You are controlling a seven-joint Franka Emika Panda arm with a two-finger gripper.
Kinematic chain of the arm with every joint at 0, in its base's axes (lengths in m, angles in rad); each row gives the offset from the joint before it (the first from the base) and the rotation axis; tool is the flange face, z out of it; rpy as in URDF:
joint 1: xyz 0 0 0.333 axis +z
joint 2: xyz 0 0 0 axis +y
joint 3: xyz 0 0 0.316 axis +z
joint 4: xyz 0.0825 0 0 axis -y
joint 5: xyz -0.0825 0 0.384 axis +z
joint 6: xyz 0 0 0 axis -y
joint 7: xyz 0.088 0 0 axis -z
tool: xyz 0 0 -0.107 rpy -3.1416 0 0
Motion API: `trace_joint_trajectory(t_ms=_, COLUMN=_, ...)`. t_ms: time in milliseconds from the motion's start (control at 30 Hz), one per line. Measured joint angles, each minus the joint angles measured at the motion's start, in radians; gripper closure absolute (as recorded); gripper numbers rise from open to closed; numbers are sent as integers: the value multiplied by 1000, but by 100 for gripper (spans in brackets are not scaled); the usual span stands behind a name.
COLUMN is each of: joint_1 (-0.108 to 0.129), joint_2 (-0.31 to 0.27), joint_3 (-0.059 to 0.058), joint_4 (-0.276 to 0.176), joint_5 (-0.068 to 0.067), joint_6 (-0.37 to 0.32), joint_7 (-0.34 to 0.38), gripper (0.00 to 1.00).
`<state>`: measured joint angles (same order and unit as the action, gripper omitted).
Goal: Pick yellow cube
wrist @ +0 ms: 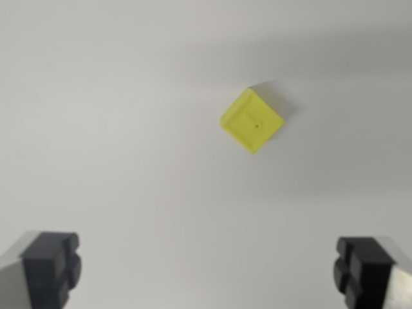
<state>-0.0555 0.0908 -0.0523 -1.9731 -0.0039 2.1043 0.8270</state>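
Approach step judged in hand: end effector (209, 270) held apart and empty, yellow cube (252, 121) ahead, slightly right on surface (116, 129), corner-on; needed advance, rotation, descent

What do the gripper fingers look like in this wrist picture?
Only the gripper fingertips show: two blocky, matte black pads with stepped, notched edges, each mounted on a pale grey metal finger at the bottom corners. No cables or markings are visible.
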Motion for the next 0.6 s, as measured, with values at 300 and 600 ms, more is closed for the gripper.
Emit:
trace_joint_trajectory(t_ms=300, joint_1=-4, joint_2=7, joint_3=0, joint_4=-6, joint_5=2, joint_6=12, joint_7=-36, gripper=0)
trace_joint_trajectory(t_ms=600, joint_1=-12, joint_2=31, joint_3=0, joint_4=-34, joint_5=6, joint_6=60, joint_7=-119, gripper=0)
